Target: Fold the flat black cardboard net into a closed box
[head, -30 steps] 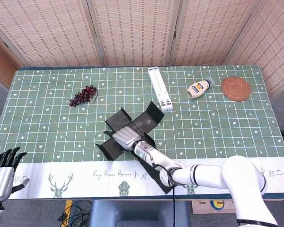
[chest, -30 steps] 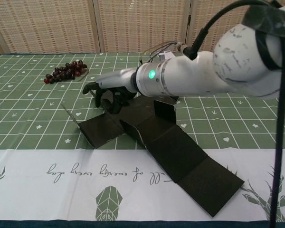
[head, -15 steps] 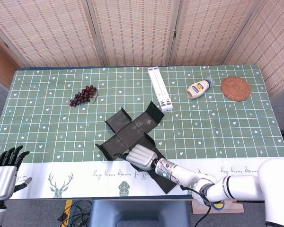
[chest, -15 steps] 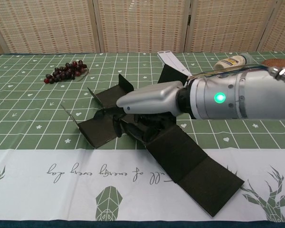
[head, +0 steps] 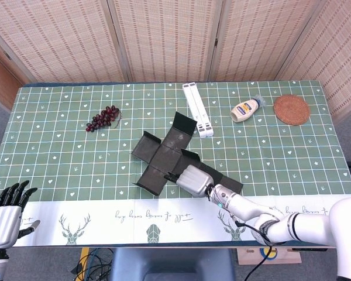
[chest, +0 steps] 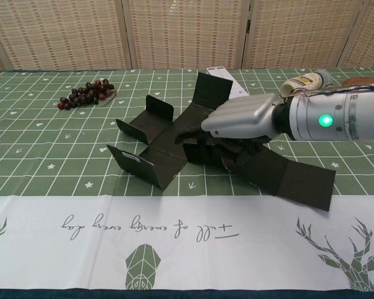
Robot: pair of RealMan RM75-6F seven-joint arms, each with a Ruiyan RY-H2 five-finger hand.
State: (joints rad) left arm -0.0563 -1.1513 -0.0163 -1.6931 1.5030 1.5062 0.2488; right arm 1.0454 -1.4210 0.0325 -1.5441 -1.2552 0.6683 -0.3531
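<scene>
Near the middle of the green grid-patterned tablecloth [head: 58,146], the black cardboard net [head: 164,157] lies spread in a cross shape, several of its outer flaps tilted upward while one long arm stretches flat toward the lower right of the frame. On top of that long arm, just right of the net's centre, rests the right hand [head: 193,178], its silver back facing up; in the chest view the right hand [chest: 237,121] arches over the cardboard with dark fingers [chest: 193,132] curled down onto the panels, pressing on them, though whether any edge is actually pinched cannot be told. At the lower left corner of the head view, the left hand [head: 4,215] sits apart from everything, fingers spread and holding nothing. Along the far side of the table lie a bunch of dark grapes [head: 103,117] at the upper left, a white folded stand [head: 198,109] above the net, a squeeze bottle [head: 245,109] lying on its side, and a round woven coaster [head: 291,109] at the upper right.
</scene>
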